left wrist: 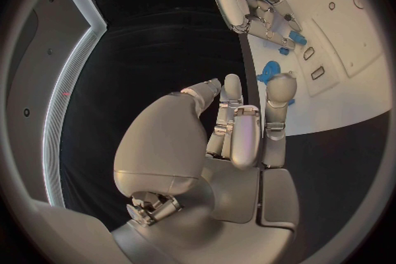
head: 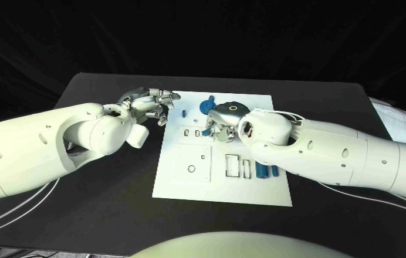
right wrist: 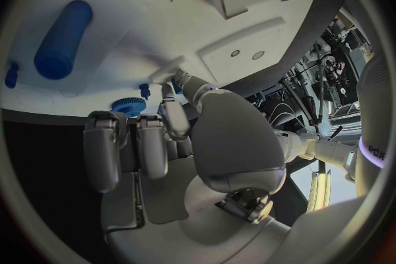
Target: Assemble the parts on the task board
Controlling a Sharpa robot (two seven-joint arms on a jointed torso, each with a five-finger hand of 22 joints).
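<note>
Two hands meet at the far end of the white task board (head: 222, 176) on the black worktop (head: 101, 211) in the head view, left hand (head: 151, 104) at its far-left corner, right hand (head: 222, 119) over the blue parts (head: 207, 105), while the left wrist view shows the left hand's fingers (left wrist: 279, 96) curled near a blue part with no clear hold, and the right wrist view shows the right hand's thumb and fingertip pinching a small blue block.

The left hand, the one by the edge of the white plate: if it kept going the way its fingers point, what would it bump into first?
Probably the blue gear on the task board: the left hand points its fingers right at it. Depth is unclear.
</note>
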